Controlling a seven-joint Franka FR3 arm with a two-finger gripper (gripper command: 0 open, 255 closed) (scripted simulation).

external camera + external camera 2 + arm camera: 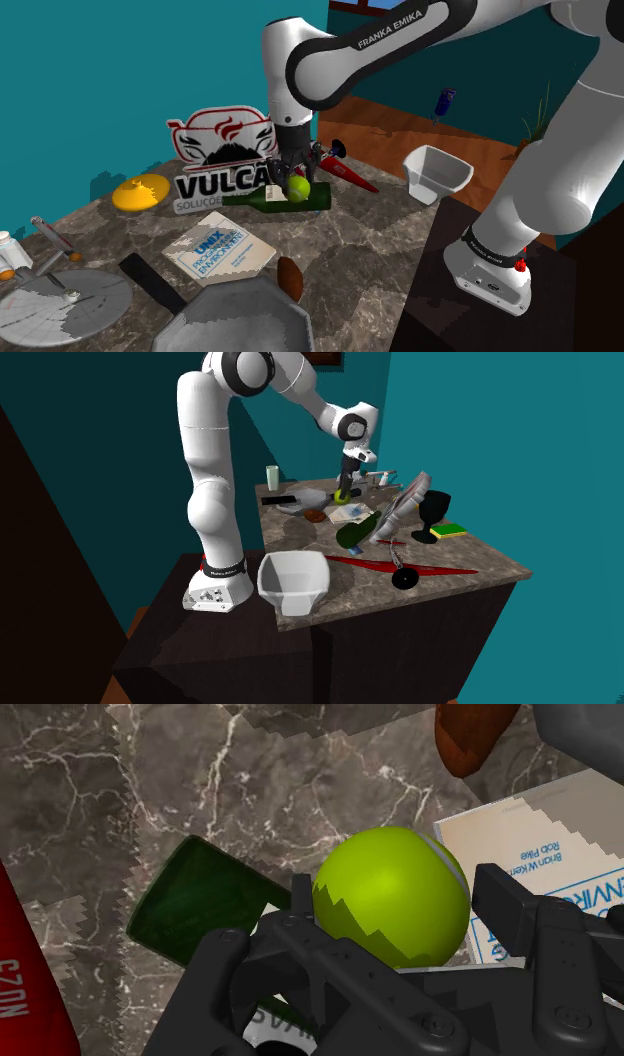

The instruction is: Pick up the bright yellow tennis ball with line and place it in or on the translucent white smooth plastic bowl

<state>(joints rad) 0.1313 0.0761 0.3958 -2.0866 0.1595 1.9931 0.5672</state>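
Near the green bottle [318, 197], black claw [296, 179] tight around the yellow-green tennis ball [390, 894], white bowl [437, 172] well apart.

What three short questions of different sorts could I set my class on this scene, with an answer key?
1. True or false: the tennis ball already lies in the white bowl.
2. What lies on its side right by the ball? A: green bottle; B: teapot; C: shoe.
3. Fill in: the gripper is shut on the ____.
Key: 1 false; 2 A; 3 tennis ball.
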